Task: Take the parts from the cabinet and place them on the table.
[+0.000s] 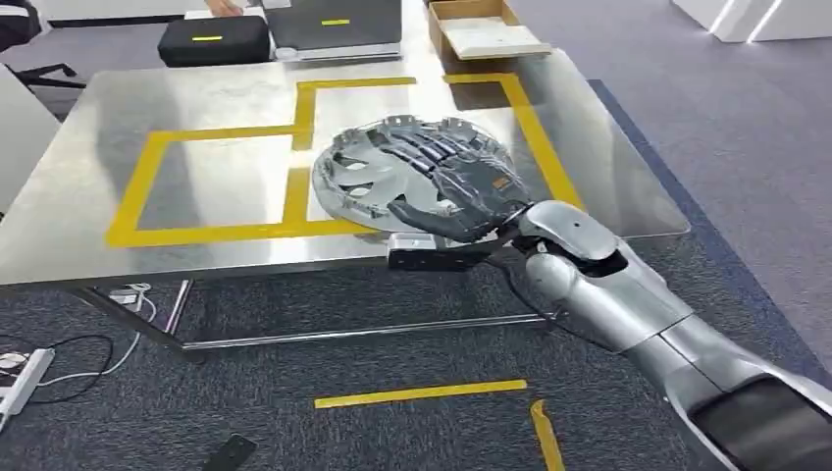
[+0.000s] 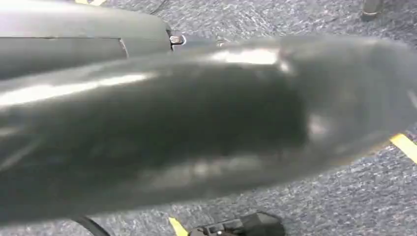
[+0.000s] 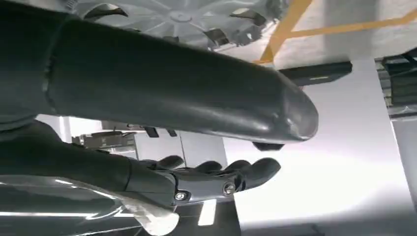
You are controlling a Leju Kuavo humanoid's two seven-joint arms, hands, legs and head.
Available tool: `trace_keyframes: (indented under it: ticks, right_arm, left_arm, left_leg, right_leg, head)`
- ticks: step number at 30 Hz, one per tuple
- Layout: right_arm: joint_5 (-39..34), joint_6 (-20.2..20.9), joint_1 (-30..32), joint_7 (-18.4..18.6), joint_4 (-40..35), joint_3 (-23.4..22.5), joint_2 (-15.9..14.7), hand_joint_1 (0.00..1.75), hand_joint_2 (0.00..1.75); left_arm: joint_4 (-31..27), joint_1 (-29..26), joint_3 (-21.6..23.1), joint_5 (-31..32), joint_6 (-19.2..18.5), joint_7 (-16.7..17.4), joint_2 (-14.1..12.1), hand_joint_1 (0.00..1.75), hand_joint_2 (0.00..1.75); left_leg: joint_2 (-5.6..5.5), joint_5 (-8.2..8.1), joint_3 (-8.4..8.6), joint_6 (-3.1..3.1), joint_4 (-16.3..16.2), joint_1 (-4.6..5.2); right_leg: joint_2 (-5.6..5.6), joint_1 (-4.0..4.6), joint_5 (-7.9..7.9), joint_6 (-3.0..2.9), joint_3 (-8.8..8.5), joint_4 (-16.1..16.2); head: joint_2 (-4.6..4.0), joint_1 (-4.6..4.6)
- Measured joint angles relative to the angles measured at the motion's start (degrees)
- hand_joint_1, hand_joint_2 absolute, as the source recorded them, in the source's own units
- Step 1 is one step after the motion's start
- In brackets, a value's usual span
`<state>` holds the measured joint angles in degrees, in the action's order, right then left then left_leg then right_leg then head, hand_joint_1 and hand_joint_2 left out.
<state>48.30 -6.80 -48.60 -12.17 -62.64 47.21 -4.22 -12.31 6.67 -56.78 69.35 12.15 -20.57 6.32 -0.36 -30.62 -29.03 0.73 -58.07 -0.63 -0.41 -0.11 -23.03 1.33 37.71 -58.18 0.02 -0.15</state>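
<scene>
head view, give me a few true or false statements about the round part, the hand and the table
1. The round part lies on the metal table. True.
2. The right hand is held above the round part. True.
3. The table carries red tape. False: the tape is yellow.
4. The round part sits at the table's far edge. False: it is near the front edge.
5. A black case lies beyond the table. True.

No legible text, label or number anywhere.

Steel table (image 1: 118, 211) with yellow tape outlines (image 1: 211, 234) on grey carpet (image 1: 324, 432).
</scene>
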Motion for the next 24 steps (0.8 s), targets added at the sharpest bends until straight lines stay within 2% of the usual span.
trace_keyframes:
  ticks: [1,2,3,4,5,6,7,8,9,10,11,12,13,14,16,17,18,19,20,21,22,23,24]
  right_arm:
    - [-0.31,-0.13,0.03,-0.02,0.00,-0.33,-0.55,0.00,0.00]
    - [-0.55,-0.22,0.21,-0.04,0.00,-0.70,-1.09,0.00,0.00]
    - [-0.74,-0.35,0.41,-0.13,0.04,-1.18,-2.05,0.00,0.00]
    - [-0.87,-0.39,0.58,-0.20,0.04,-1.53,-2.49,0.00,0.00]
    - [-1.50,-0.50,0.81,-0.22,0.04,-2.03,-3.23,0.00,0.00]
    - [-2.18,-0.67,1.23,-0.22,0.07,-2.62,-3.78,0.00,0.00]
    - [-2.82,-0.81,1.83,-0.22,0.07,-3.35,-4.09,0.00,0.00]
    - [-3.17,-0.85,2.47,-0.24,0.11,-4.00,-4.35,0.00,0.00]
    - [-3.82,-0.92,3.10,-0.31,0.15,-4.52,-4.52,0.00,0.00]
    - [-4.71,-0.96,3.69,-0.39,0.15,-5.04,-4.54,0.00,0.00]
    - [-5.91,-1.03,4.27,-0.46,0.15,-5.66,-4.54,0.00,0.00]
    - [-8.16,-1.18,4.76,-0.63,0.13,-7.02,-4.54,0.00,0.00]
    - [-10.17,-1.22,5.22,-0.81,-0.07,-8.16,-4.52,0.00,0.00]
    - [-13.23,-1.18,5.94,-1.20,-0.48,-9.69,-4.28,0.00,0.00]
    - [-19.48,-0.64,8.02,-1.20,-0.59,-12.93,-3.78,0.00,0.00]
    - [-21.40,-0.28,9.25,-0.96,-0.59,-14.30,-3.34,0.00,0.00]
    - [-23.28,0.18,10.07,-0.17,-0.57,-15.61,-3.12,0.00,0.00]
    - [-25.21,0.83,10.72,0.87,-0.50,-17.17,-2.67,0.00,0.00]
    - [-26.22,1.26,11.08,1.33,-0.42,-18.35,-2.40,0.00,0.00]
    - [-27.24,2.01,11.37,1.82,-0.24,-19.35,-2.16,0.00,0.00]
    - [-28.15,2.78,11.56,2.32,0.20,-20.11,-2.03,0.00,0.00]
    - [-29.24,3.67,11.72,3.25,1.00,-20.82,-1.83,0.00,0.00]
    - [-30.70,4.43,11.77,4.50,2.14,-21.57,-1.42,0.00,0.00]
  left_arm:
    - [0.00,-0.11,0.00,0.00,0.09,0.00,0.00,0.00,0.00]
    - [0.00,-0.36,0.00,0.00,0.17,0.02,-0.02,0.00,0.00]
    - [0.00,-0.36,0.00,0.00,0.24,0.11,0.04,0.00,0.00]
    - [0.00,-0.40,0.00,0.00,0.26,0.15,0.02,0.00,0.00]
    - [0.00,-0.39,0.00,0.00,0.30,0.13,-0.09,0.00,0.00]
    - [0.00,-0.39,0.00,-0.02,0.31,0.13,-0.09,0.00,0.00]
    - [0.00,-0.43,-0.02,-0.02,0.35,0.13,-0.07,0.00,0.00]
    - [0.00,-0.49,-0.02,-0.02,0.35,0.13,-0.04,0.00,0.00]
    - [0.00,-0.57,-0.02,-0.02,0.35,0.13,0.00,0.00,0.00]
    - [0.00,-0.60,-0.02,-0.02,0.35,0.13,0.06,0.00,0.00]
    - [0.00,-0.60,0.00,-0.02,0.35,0.13,0.07,0.00,0.00]
    - [0.00,-0.57,-0.02,-0.04,0.46,0.11,0.07,0.00,0.00]
    - [0.00,-0.61,-0.02,-0.04,0.44,0.07,0.04,0.00,0.00]
    - [0.00,-0.66,-0.02,-0.09,0.39,-0.04,0.04,0.00,0.00]
    - [0.00,-0.82,-0.09,-0.20,0.20,-0.09,0.04,0.00,0.00]
    - [0.00,-1.10,-0.15,-0.33,0.17,-0.11,0.00,0.00,0.00]
    - [0.00,-1.24,-0.26,-0.50,0.20,-0.13,-0.07,0.00,0.00]
    - [0.00,-1.49,-0.46,-0.65,0.24,-0.13,-0.04,0.00,0.00]
    - [0.00,-1.72,-0.50,-0.70,0.28,-0.20,0.02,0.00,0.00]
    - [0.00,-1.78,-0.52,-0.72,0.35,-0.20,0.02,0.00,0.00]
    - [0.00,-1.75,-0.57,-0.74,0.44,-0.20,0.00,0.00,0.00]
    - [0.00,-1.71,-0.65,-0.90,0.42,-0.18,0.00,0.00,0.00]
    - [0.00,-1.70,-0.83,-1.07,0.44,0.00,-0.02,0.00,0.00]
  left_leg:
    - [-0.02,0.35,-0.32,-0.54,-0.13,0.29]
    - [0.02,1.18,-0.83,-1.23,0.35,0.17]
    - [0.32,2.00,-1.28,-1.84,0.60,-0.06]
    - [0.31,2.63,-2.09,-2.42,0.60,-0.03]
    - [0.32,3.23,-2.87,-2.71,0.59,0.02]
    - [0.30,3.90,-3.66,-2.82,0.58,0.11]
    - [0.29,4.57,-4.58,-2.86,0.53,0.17]
    - [0.29,5.20,-5.43,-2.81,0.48,0.22]
    - [0.30,5.79,-6.26,-2.72,0.45,0.23]
    - [0.33,6.40,-7.14,-2.61,0.35,0.23]
    - [0.34,6.98,-8.02,-2.45,0.17,0.18]
    - [0.33,7.42,-8.57,-2.19,-0.09,0.17]
    - [0.29,7.69,-9.00,-1.91,-0.28,0.33]
    - [0.28,8.08,-9.29,-1.62,-0.65,0.52]
    - [0.24,9.35,-9.45,-1.08,-0.34,0.38]
    - [0.13,9.79,-9.54,-0.66,-0.24,0.37]
    - [0.12,9.27,-9.93,-0.41,-0.50,0.17]
    - [0.20,6.31,-10.64,-0.05,-1.89,0.20]
    - [0.19,2.58,-11.42,0.19,-5.07,0.10]
    - [0.20,-1.05,-12.29,0.43,-9.48,0.02]
    - [0.19,-3.25,-12.91,0.54,-13.67,0.04]
    - [0.20,-3.64,-13.08,0.55,-16.90,0.04]
    - [0.19,-2.28,-12.55,0.45,-18.14,0.05]
  right_leg:
    - [-0.10,-0.25,0.57,0.35,0.07,0.27]
    - [-0.09,-0.19,1.09,0.80,0.37,0.47]
    - [0.24,-0.45,-0.35,1.03,0.83,-0.01]
    - [0.29,-0.42,-3.54,1.22,2.17,-1.83]
    - [0.29,-0.49,-7.22,1.41,3.12,-5.65]
    - [0.30,-0.49,-10.08,1.48,4.12,-9.95]
    - [0.32,-0.46,-11.87,1.58,4.94,-14.10]
    - [0.32,-0.47,-11.76,1.64,5.06,-16.58]
    - [0.33,-0.47,-10.16,1.65,4.30,-16.98]
    - [0.31,-0.47,-7.84,1.63,2.45,-15.42]
    - [0.30,-0.49,-5.82,1.57,-0.70,-11.70]
    - [0.31,-0.50,-5.57,1.47,-4.62,-6.71]
    - [0.30,-0.43,-7.48,1.32,-8.24,-2.13]
    - [0.43,-0.37,-8.88,1.18,-10.70,1.77]
    - [0.39,-0.06,-8.53,0.66,-10.04,1.33]
    - [0.27,-0.06,-8.09,0.20,-9.52,1.37]
    - [-0.14,-0.52,-7.34,-0.59,-8.90,1.61]
    - [-0.08,-0.42,-6.74,-1.18,-8.52,1.55]
    - [-0.12,-0.43,-6.16,-1.61,-7.73,1.54]
    - [-0.09,-0.35,-5.47,-1.64,-6.93,1.53]
    - [-0.10,-0.22,-4.82,-1.69,-6.17,1.45]
    - [-0.10,-0.10,-4.23,-1.68,-5.40,1.42]
    - [-0.12,0.02,-3.62,-1.67,-4.53,1.35]
  head:
    - [0.00,-0.02]
    - [0.00,-0.02]
    - [0.00,-0.07]
    - [0.00,0.18]
    - [0.00,0.28]
    - [0.00,0.24]
    - [0.00,0.24]
    - [0.00,0.31]
    - [0.00,0.28]
    - [0.02,0.31]
    - [0.00,0.31]
    - [0.00,0.31]
    - [0.00,0.37]
    - [0.02,0.22]
    - [0.02,0.39]
    - [0.00,0.42]
    - [0.02,0.48]
    - [0.02,0.17]
    - [0.00,0.15]
    - [0.00,0.04]
    - [0.00,0.13]
    - [0.02,0.09]
    - [0.00,0.11]
